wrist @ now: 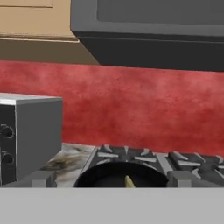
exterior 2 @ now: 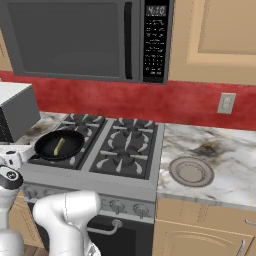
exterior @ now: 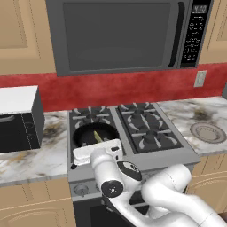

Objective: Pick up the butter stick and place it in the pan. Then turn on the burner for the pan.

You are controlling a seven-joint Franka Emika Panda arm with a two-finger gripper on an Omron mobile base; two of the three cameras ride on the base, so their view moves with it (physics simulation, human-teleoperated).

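The black pan (exterior: 84,133) (exterior 2: 72,141) sits on the stove's front-left burner, which it covers. Inside it lies the pale yellow butter stick (exterior: 97,136) (exterior 2: 59,146) (wrist: 130,181). My gripper (exterior: 99,147) hovers low over the stove's front edge, just before the pan's near rim, and points toward the back wall. In the hand view its fingertips (wrist: 39,178) stand wide apart, open, with nothing between them; the pan (wrist: 107,173) lies just ahead. The pan's handle (exterior 2: 34,156) points front-left toward my hand. Grey knobs (exterior 2: 117,206) (exterior: 80,189) line the stove front.
A grey toaster oven (exterior: 17,117) (exterior 2: 15,112) (wrist: 28,135) stands on the counter left of the stove. A flat grey plate (exterior: 207,132) (exterior 2: 191,171) lies on the right counter. The microwave (exterior: 119,33) hangs overhead. The other three burners (exterior 2: 125,160) are bare.
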